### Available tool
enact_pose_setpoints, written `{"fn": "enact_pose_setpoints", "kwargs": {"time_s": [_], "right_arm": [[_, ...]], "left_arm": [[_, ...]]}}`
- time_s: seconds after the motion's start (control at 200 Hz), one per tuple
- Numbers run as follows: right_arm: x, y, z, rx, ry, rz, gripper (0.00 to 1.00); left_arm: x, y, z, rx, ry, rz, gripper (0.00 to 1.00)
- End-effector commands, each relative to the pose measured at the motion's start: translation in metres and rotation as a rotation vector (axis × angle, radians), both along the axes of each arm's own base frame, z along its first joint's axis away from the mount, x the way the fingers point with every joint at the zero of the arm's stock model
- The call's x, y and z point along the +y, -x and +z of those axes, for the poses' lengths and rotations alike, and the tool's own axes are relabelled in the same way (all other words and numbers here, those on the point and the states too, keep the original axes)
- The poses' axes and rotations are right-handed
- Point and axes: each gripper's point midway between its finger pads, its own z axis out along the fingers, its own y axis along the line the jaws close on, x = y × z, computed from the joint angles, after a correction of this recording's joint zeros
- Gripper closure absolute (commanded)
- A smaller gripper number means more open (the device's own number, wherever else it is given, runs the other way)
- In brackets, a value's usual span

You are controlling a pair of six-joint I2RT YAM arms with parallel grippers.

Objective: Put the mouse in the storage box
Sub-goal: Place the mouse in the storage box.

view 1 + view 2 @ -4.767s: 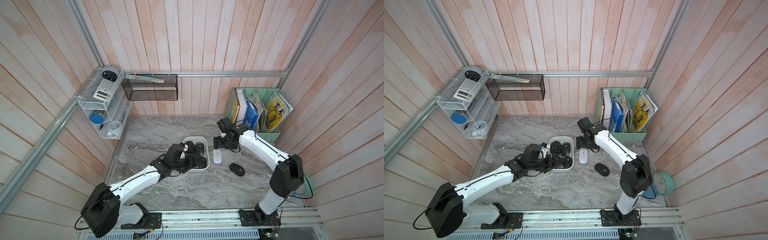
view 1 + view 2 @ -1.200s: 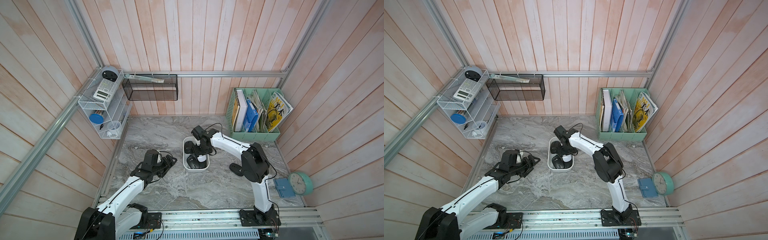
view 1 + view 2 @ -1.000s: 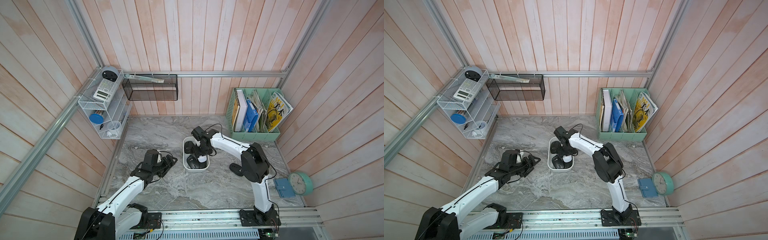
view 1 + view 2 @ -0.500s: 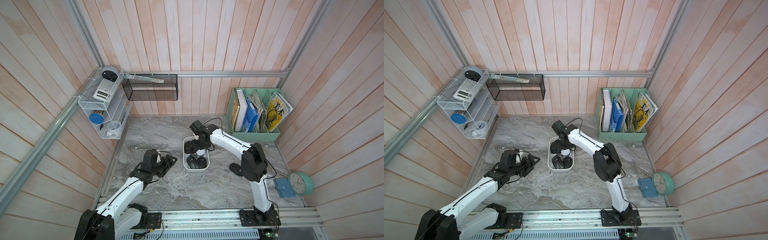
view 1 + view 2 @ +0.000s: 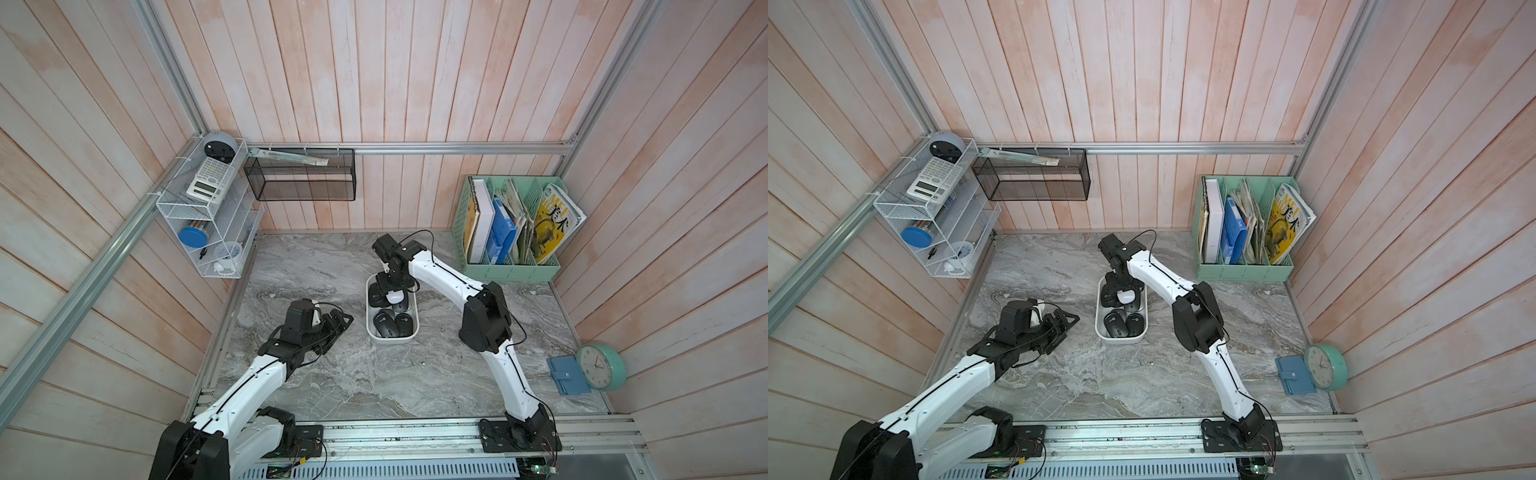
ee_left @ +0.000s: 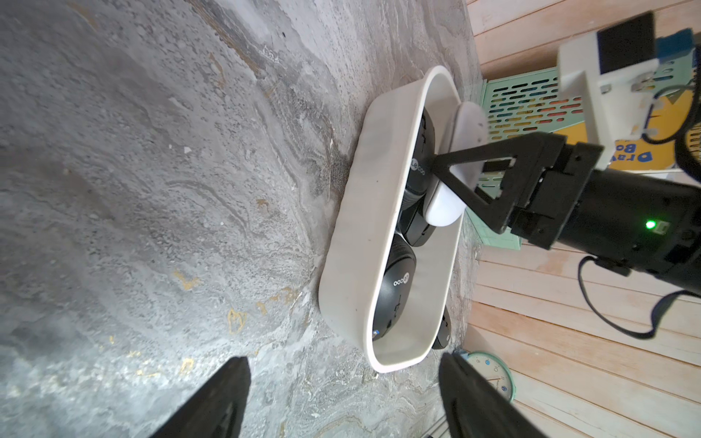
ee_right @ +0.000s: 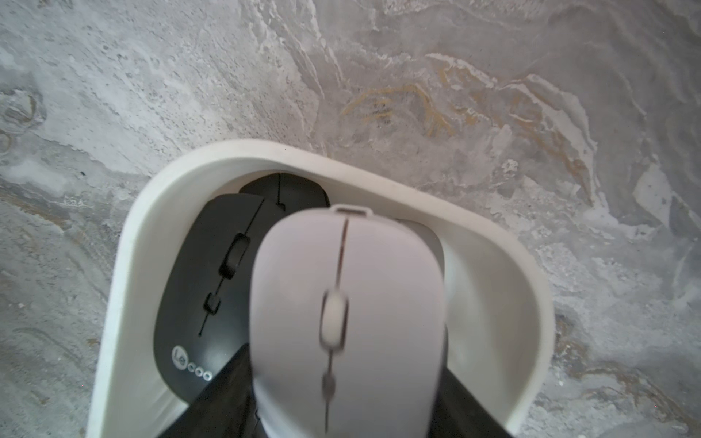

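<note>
The storage box [image 5: 390,340] sits on the grey marbled desk [image 5: 374,374] at the middle of both top views, long axis running up and down the frame. Several black mice [image 5: 392,324] fill its lower half and part of the upper half.

The right end effector [image 5: 392,286] points down over the box's upper end, with the white mouse [image 5: 395,296] between its fingers. In the left wrist view the white mouse [image 6: 464,125] is tilted above the box rim [image 6: 364,235], its lower end down among the black mice. In the right wrist view the white mouse [image 7: 345,303] is blurred and lies over a black mouse [image 7: 212,288], inside the box wall [image 7: 129,265]. Whether the fingers clamp it or only flank it, I cannot tell.

The left end effector [image 5: 338,324] is left of the box and apart from it, low over the desk, its fingers spread wide with nothing between them.
</note>
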Motion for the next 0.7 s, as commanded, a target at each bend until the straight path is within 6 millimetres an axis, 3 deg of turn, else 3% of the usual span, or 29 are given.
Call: {"fn": "enact_pose_setpoints", "kwargs": {"time_s": [0.0, 0.2, 0.4, 0.69], "right_arm": [[-0.008, 0.002, -0.004, 0.026, 0.04, -0.008, 0.3], [-0.011, 0.008, 0.001, 0.024, 0.046, -0.006, 0.29], [-0.015, 0.015, 0.03, -0.025, 0.019, -0.011, 0.26], [-0.046, 0.042, 0.064, -0.065, -0.016, -0.049, 0.21]], "left_arm": [[-0.001, -0.001, 0.001, -0.016, 0.012, -0.013, 0.16], [-0.002, 0.0, 0.004, -0.02, 0.017, -0.018, 0.16], [-0.003, -0.001, 0.011, -0.028, 0.031, -0.015, 0.17], [-0.005, -0.002, 0.015, -0.042, 0.054, -0.015, 0.16]]}}
